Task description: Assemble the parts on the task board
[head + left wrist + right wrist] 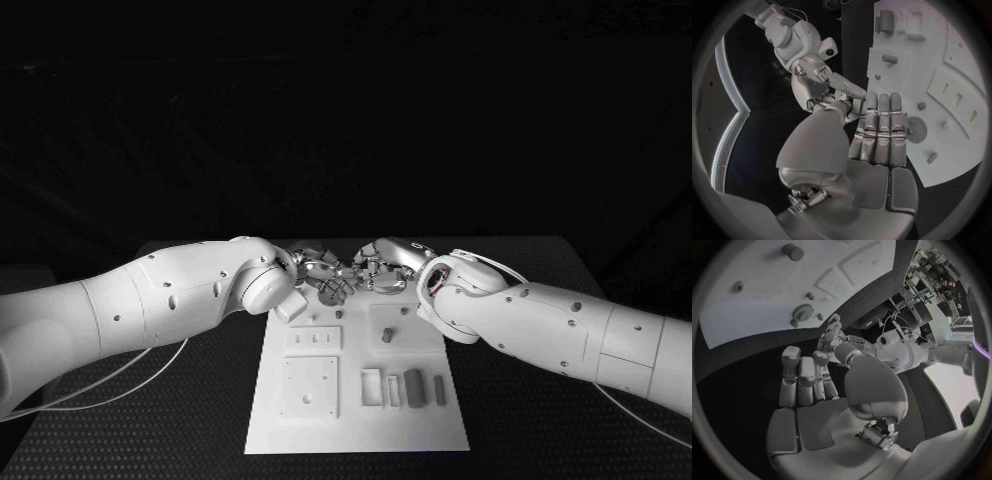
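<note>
We count one task board (pixel 361 420) on the bench (pixel 173 420). Two hands meet at its far end: left hand (pixel 320 272), right hand (pixel 382 270). One gear (pixel 803 313) lies on the board. Near its front, four small parts (pixel 402 388) lie in a row.
</note>
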Controlling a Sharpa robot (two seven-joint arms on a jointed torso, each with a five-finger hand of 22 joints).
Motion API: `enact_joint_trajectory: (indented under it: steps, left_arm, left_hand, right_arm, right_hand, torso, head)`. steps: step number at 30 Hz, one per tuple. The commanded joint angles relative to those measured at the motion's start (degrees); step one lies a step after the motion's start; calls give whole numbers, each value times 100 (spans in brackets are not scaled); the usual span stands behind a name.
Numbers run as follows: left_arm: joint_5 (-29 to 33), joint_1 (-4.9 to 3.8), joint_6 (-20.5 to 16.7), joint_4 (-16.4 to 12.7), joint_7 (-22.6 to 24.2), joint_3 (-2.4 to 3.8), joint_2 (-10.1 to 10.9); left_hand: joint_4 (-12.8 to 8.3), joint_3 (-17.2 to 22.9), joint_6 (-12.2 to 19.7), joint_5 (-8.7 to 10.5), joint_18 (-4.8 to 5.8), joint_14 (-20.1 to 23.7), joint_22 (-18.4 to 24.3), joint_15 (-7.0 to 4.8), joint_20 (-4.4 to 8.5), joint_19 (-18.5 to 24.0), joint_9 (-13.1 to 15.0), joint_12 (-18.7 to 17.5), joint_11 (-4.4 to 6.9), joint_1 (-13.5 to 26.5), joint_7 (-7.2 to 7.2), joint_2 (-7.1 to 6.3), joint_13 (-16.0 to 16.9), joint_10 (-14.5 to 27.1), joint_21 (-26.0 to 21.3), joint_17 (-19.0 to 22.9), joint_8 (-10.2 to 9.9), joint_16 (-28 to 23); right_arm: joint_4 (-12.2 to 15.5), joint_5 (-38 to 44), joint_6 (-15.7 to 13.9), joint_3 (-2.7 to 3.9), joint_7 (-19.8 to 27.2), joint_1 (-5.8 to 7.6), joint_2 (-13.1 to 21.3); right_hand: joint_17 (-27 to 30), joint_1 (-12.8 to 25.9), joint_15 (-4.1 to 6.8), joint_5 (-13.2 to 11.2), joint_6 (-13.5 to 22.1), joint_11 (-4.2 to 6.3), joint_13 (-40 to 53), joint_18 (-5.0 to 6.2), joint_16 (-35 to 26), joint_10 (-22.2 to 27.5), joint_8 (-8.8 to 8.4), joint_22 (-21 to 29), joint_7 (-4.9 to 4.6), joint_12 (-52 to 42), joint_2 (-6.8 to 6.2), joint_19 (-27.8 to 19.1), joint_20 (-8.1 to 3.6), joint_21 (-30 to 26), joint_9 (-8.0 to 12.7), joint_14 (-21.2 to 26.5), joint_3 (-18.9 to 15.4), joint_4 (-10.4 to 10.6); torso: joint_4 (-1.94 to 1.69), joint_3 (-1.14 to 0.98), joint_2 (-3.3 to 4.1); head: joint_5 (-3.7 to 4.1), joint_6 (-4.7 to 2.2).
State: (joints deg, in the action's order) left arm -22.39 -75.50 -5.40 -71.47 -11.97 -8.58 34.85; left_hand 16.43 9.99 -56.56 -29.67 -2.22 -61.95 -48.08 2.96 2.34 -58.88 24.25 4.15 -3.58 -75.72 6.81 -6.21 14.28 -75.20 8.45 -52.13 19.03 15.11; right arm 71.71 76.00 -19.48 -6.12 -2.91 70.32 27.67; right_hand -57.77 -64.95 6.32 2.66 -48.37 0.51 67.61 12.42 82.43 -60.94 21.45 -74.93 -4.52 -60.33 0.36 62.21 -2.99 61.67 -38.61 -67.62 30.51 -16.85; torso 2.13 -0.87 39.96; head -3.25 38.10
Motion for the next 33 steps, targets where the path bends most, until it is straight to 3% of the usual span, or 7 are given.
enact_joint_trajectory:
  steps: [1, 9, 17, 24, 33]
  left_arm:
    - [277, -37, 104, -45, 125, 37, -47]
    - [643, -37, 154, -28, -10, 37, -52]
    - [717, -37, 189, -39, -126, 37, -36]
    - [717, -37, 169, -39, -160, 37, -36]
    - [709, -37, 134, -20, -161, 37, -29]
  left_hand:
    - [7, 28, -47, 55, -6, -23, -16, 40, 5, 0, -4, -16, -26, 200, -35, -35, 14, 38, -21, -22, -35, -36]
    - [-30, 87, -62, 36, -16, -38, -41, 31, 10, -1, 2, -9, -14, 279, -52, -15, 41, 30, -33, -59, -25, -54]
    - [-66, 116, -11, -105, -18, -15, -71, 56, -6, 8, -4, -4, -19, 305, 21, -222, 101, 47, -55, -102, -48, -97]
    - [-156, 184, -25, -214, -32, -37, -102, 54, -11, -5, 8, 15, -7, 247, 11, -278, 171, 33, -59, -157, -29, -99]
    - [-567, 401, -133, -228, -26, -120, -179, 13, 24, -59, 47, 58, 42, 144, -75, -172, 383, -32, -68, -346, 51, -69]
  right_arm:
    - [28, 62, 165, -25, 53, -42, -41]
    - [8, 64, 164, -26, 48, -57, -51]
    - [-30, 70, 166, -26, 47, -67, -63]
    - [-27, 73, 171, -27, 47, -77, -75]
    - [-36, 76, 194, -27, 46, -84, -81]
  right_hand:
    - [-6, -49, 49, 6, -874, 39, -6, 114, 40, -17, 16, -81, -86, -32, -11, 9, -28, 22, 1, 8, -36, 2]
    - [-5, -49, 49, 6, -874, 39, -6, 114, 40, -17, 16, -81, -86, -32, -12, 9, -28, 22, 0, 8, -36, 2]
    - [-9, -49, 49, 6, -874, 39, -6, 115, 41, -17, 16, -81, -86, -32, -12, 9, -28, 22, 0, 5, -36, 1]
    - [-12, -49, 49, 6, -874, 39, -6, 115, 41, -17, 17, -81, -86, -32, -12, 9, -28, 22, 0, 3, -36, 1]
    - [-8, -49, 49, 6, -875, 39, -6, 115, 40, -17, 17, -81, -86, -32, -12, 9, -28, 22, 0, 6, -36, 1]
  torso:
    - [3, 1, 0]
    - [0, 0, 4]
    - [2, 3, 3]
    - [-4, -1, 3]
    - [-3, 3, 3]
  head:
    - [1, 4]
    - [8, 14]
    - [14, 33]
    - [17, 51]
    - [29, 71]
